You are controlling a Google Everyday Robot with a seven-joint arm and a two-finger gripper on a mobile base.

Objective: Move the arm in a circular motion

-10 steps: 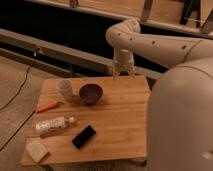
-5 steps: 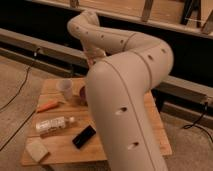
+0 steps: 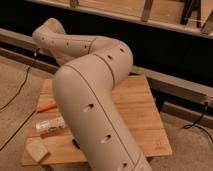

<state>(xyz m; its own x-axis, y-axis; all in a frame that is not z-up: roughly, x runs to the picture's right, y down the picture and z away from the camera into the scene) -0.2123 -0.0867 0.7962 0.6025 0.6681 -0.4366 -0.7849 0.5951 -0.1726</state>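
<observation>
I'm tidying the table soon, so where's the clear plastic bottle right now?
In the camera view the bottle lies on its side at the table's left, between the orange carrot and the sponge, beside the arm. The gripper is hidden.

Beige-white arm (image 3: 95, 95) with dark screw holes, claw unseen; light wooden table (image 3: 142, 115); orange carrot (image 3: 46, 105).

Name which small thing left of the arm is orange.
The slim stick at the table's left edge; bottle is clear, block pale. Pincer is out of view.
</observation>
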